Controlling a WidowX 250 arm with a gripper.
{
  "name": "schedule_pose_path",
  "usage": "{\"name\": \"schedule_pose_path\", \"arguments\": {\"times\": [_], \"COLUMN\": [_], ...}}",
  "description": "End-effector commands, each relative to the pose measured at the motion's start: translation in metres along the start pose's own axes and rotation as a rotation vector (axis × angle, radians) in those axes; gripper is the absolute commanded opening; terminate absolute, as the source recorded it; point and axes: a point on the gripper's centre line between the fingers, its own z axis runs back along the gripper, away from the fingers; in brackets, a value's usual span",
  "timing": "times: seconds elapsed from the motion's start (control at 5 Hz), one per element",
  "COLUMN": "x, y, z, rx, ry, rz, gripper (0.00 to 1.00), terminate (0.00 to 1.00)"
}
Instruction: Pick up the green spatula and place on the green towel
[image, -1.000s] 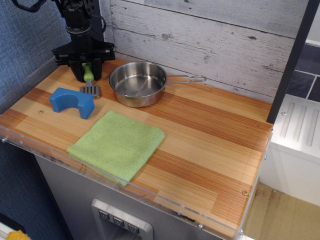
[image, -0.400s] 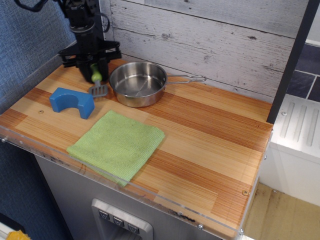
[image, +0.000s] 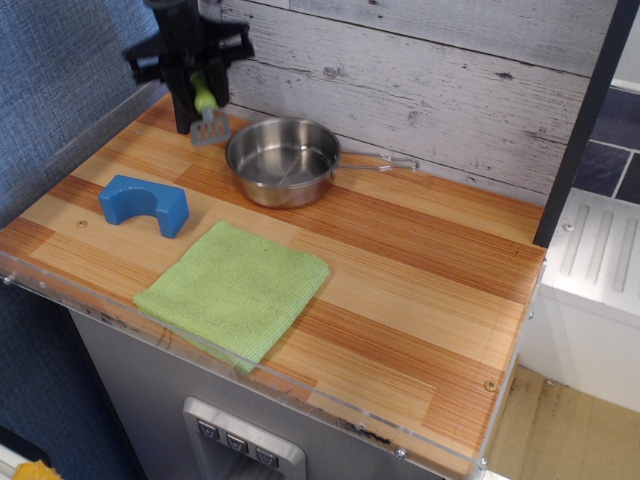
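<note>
My gripper is shut on the light-green handle of the green spatula and holds it in the air above the table's back left corner. The grey slotted blade hangs down below the fingers, just left of the steel pan. The green towel lies flat near the table's front edge, well in front of and below the gripper.
A blue arch-shaped block sits left of the towel. The pan's wire handle points right along the plank wall. A clear rim runs along the wooden table's front edge. A dark post stands at the right.
The gripper has risen off the table with the spatula and shifted right. The pan has slid slightly right and back.
</note>
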Motion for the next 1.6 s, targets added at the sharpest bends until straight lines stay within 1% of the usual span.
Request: {"name": "schedule_pose_path", "arguments": {"times": [0.0,0.2,0.4,0.6,0.8,1.0,1.2,1.4], "x": [-0.014,-0.043,-0.078,-0.102,-0.115,-0.128,-0.143,-0.155], "y": [-0.020,-0.030,-0.037,-0.028,-0.013,-0.001,0.001,0.002], "z": [0.077,0.093,0.105,0.107,0.093,0.074,0.054,0.040], "rx": [-0.087,-0.113,-0.132,-0.122,-0.106,-0.066,-0.043,-0.027], "ry": [-0.107,-0.093,-0.072,-0.054,-0.041,-0.007,-0.002,0.028], "rz": [-0.045,-0.086,-0.139,-0.172,-0.201,-0.218,-0.255,-0.279], "gripper": [0.00,0.00,0.00,0.00,0.00,0.00,0.00,0.00], "terminate": [0.00,0.00,0.00,0.00,0.00,0.00,0.00,0.00]}}
